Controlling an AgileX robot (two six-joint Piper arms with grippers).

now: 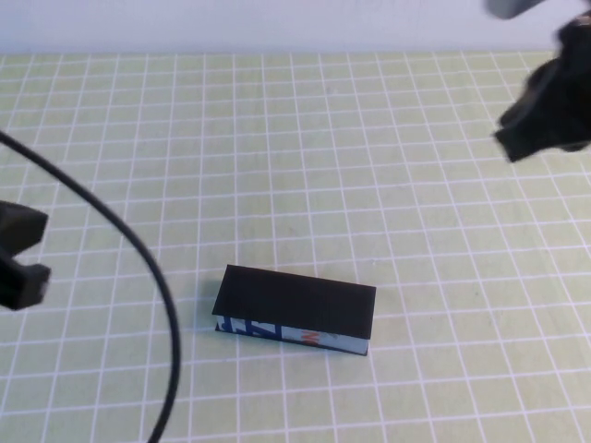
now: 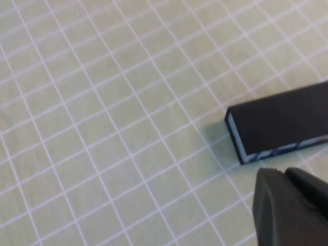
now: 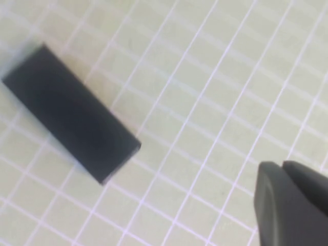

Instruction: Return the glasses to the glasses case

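Your left gripper [image 1: 20, 256] hangs by the mat's [image 1: 388, 166] left edge; its fingers are shut on nothing. The glasses case [image 1: 295, 301] lies shut near the front edge, centre. Your right gripper [image 1: 545, 106] hovers near the far right corner, fingers likewise shut.

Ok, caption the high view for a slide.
Closed glasses case on the grid mat; left gripper and right gripper at the edges.

high overview, two close wrist views, shared glasses case [image 1: 295, 307]
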